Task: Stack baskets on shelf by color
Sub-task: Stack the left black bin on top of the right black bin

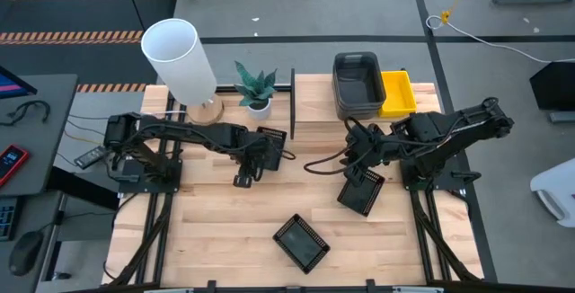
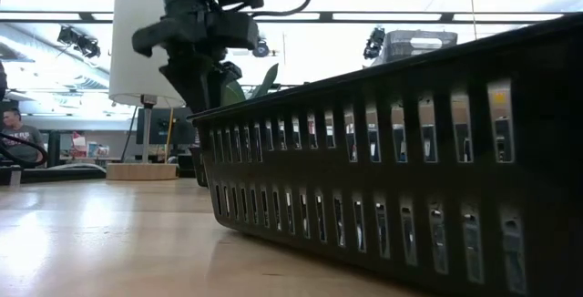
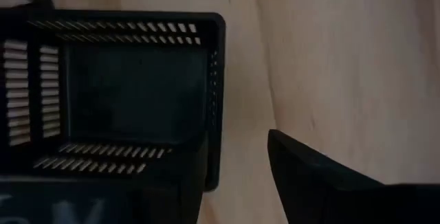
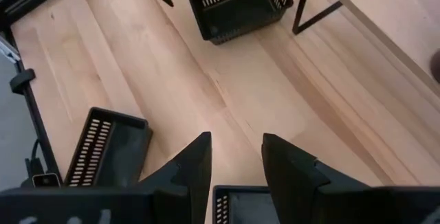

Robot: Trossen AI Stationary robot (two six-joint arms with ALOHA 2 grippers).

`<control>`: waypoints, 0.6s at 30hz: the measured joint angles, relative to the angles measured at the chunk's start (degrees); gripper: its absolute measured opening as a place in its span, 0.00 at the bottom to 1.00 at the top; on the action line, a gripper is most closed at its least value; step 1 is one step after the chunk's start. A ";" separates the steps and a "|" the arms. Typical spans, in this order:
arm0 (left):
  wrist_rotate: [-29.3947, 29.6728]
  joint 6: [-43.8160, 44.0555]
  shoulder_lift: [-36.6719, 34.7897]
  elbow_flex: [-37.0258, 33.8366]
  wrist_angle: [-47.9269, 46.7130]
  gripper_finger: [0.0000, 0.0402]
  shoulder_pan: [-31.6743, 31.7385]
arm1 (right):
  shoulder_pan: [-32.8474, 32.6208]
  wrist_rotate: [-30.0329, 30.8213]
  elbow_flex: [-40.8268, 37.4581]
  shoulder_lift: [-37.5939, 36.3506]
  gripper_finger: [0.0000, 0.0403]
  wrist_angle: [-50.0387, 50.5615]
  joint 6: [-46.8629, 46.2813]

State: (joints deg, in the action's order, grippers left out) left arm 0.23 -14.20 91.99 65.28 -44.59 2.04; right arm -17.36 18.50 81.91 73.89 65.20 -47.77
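Left gripper (image 1: 254, 160) fingers are spread over a black basket's (image 3: 130, 93) wall; right gripper (image 4: 237, 157) is part open at another black basket's rim.

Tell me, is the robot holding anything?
No. The left gripper straddles the left black basket loosely; the right gripper sits over the right black basket.

On the worktop (image 1: 216, 230), the shelf (image 1: 359, 104) stands at the back right, carrying two baskets (image 1: 358, 82) side by side. A plant (image 1: 257, 89) and lamp (image 1: 180, 59) sit left of it. Three more baskets lie before the shelf: one (image 1: 269, 142) by the left gripper (image 1: 244, 174), one (image 1: 362, 190) seemingly under the right gripper (image 1: 359, 163), one (image 1: 301, 242) nearest the front.
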 joint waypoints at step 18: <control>5.29 -1.52 9.56 -0.09 5.05 0.37 -0.39 | -0.97 0.37 -0.04 0.04 0.33 0.58 -0.02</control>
State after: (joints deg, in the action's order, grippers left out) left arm 5.52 -15.72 101.55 65.18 -39.53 1.65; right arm -18.33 18.87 81.87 73.93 65.78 -47.79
